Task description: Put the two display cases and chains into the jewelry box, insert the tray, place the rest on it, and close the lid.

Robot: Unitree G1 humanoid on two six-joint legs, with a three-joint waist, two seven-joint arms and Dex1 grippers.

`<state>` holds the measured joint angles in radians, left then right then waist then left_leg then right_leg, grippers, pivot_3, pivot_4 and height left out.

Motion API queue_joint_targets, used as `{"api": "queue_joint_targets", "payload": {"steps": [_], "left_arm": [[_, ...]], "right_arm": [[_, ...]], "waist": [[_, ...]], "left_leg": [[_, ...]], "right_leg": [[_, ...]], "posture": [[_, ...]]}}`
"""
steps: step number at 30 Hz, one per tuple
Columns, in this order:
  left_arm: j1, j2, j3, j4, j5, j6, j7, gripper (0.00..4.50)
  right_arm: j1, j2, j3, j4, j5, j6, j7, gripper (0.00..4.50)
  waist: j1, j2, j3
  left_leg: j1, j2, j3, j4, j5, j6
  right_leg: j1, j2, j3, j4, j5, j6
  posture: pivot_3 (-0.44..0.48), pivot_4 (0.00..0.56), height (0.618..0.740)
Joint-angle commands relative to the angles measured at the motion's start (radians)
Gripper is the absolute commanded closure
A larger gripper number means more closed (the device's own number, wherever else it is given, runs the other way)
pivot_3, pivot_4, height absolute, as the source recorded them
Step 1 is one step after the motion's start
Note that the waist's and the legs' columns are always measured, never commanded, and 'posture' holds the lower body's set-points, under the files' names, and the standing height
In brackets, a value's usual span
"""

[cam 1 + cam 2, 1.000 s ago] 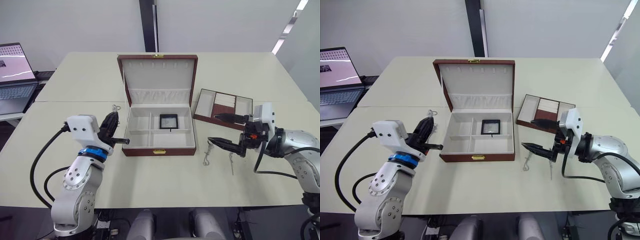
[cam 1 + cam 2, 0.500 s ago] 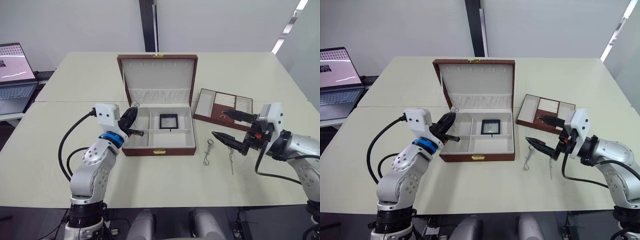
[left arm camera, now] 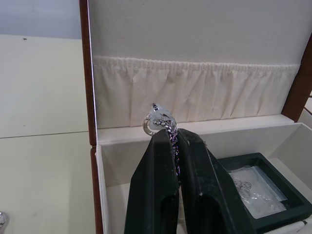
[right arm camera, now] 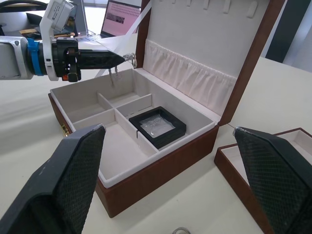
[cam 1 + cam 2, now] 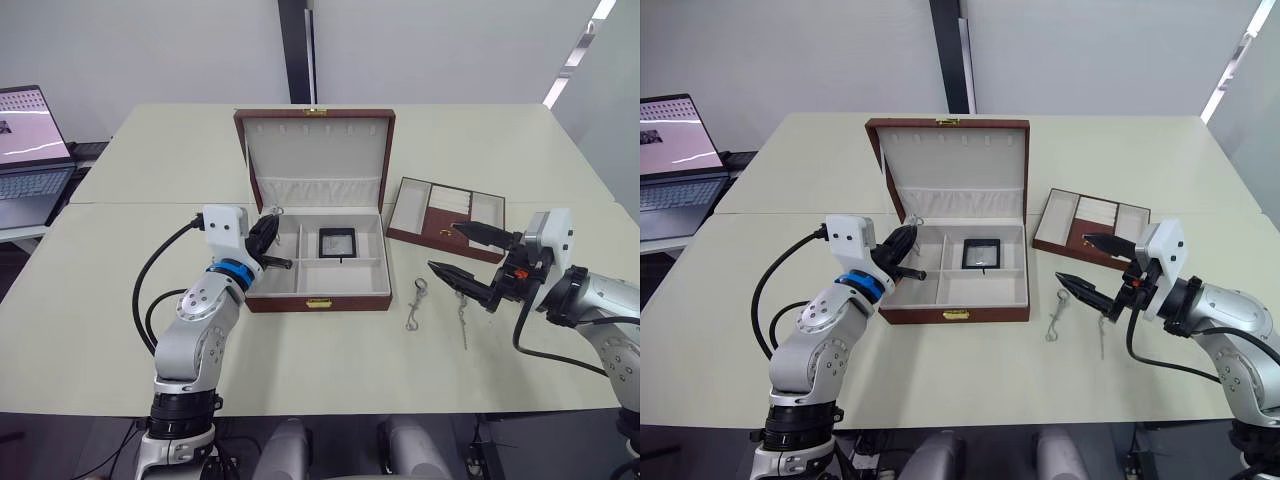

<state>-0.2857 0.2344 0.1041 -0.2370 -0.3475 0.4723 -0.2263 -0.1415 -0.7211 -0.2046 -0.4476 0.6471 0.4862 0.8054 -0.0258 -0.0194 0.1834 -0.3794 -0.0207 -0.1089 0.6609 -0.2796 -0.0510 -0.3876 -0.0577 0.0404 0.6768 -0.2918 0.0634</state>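
- Left end effector [image 3: 171, 146] clamped on a chain [image 3: 161, 121], over the jewelry box's [image 5: 318, 302] back-left compartment.
- Right end effector [image 5: 468, 257] spread wide, empty, near the tray [image 5: 445, 217].
- One display case [image 5: 337, 243] already inside.
- Lower chain fully past the wall before releasing, so links don't drape over.

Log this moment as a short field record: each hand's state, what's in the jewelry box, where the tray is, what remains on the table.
left hand: shut on chain, held over the box's rear left compartment
right hand: open, holding nothing, above the table right of the box
jewelry box: lid open and upright; one display case in the rear right compartment
tray: on the table, right of the box
loose on table: two silver pieces between box and right hand
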Motion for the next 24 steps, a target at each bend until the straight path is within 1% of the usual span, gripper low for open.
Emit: {"api": "queue_joint_targets", "payload": {"steps": [1, 2, 6, 14, 15, 24], "left_arm": [[0.008, -0.002, 0.001, -0.04, 0.005, -0.005, 0.005, 3.96], [0.011, -0.004, 0.001, -0.044, 0.006, -0.004, 0.006, 3.75], [0.016, -0.007, 0.002, -0.053, 0.005, -0.001, 0.008, 2.49], [0.017, -0.02, 0.001, -0.064, -0.003, 0.006, 0.005, 0.17], [0.017, -0.022, 0.001, -0.065, -0.006, 0.008, 0.002, 0.03], [0.024, -0.025, 0.004, -0.089, -0.051, 0.028, -0.038, 0.03]], "right_arm": [[-0.01, -0.007, -0.025, -0.029, 0.008, -0.008, -0.002, 0.0], [-0.008, -0.007, -0.025, -0.029, 0.008, -0.008, -0.002, 0.0], [-0.006, -0.009, -0.027, -0.029, 0.01, -0.007, 0.0, 0.0], [-0.008, -0.011, -0.027, -0.025, 0.011, -0.005, 0.0, 0.0], [-0.009, -0.011, -0.027, -0.025, 0.011, -0.004, 0.0, 0.0], [-0.015, -0.018, -0.027, -0.008, 0.0, -0.005, -0.002, 0.0]], "waist": [[0.0, 0.0, 0.0], [0.0, 0.0, 0.0], [0.0, 0.0, 0.0], [0.0, 0.0, 0.0], [0.0, 0.0, 0.0], [0.0, 0.0, 0.0]], "left_leg": [[0.0, 0.0, 0.0, 0.0, 0.0, 0.0], [0.0, 0.0, 0.0, 0.0, 0.0, 0.0], [0.0, 0.0, 0.0, 0.0, 0.0, 0.0], [0.0, 0.0, 0.0, 0.0, 0.0, 0.0], [0.0, 0.0, 0.0, 0.0, 0.0, 0.0], [0.0, 0.0, 0.0, 0.0, 0.0, 0.0]], "right_leg": [[0.0, 0.0, 0.0, 0.0, 0.0, 0.0], [0.0, 0.0, 0.0, 0.0, 0.0, 0.0], [0.0, 0.0, 0.0, 0.0, 0.0, 0.0], [0.0, 0.0, 0.0, 0.0, 0.0, 0.0], [0.0, 0.0, 0.0, 0.0, 0.0, 0.0], [0.0, 0.0, 0.0, 0.0, 0.0, 0.0]], "posture": [[0.0, 0.15, 0.74], [0.0, 0.15, 0.74], [0.0, 0.15, 0.74], [0.0, 0.15, 0.74], [0.0, 0.15, 0.74], [0.0, 0.15, 0.74]]}}
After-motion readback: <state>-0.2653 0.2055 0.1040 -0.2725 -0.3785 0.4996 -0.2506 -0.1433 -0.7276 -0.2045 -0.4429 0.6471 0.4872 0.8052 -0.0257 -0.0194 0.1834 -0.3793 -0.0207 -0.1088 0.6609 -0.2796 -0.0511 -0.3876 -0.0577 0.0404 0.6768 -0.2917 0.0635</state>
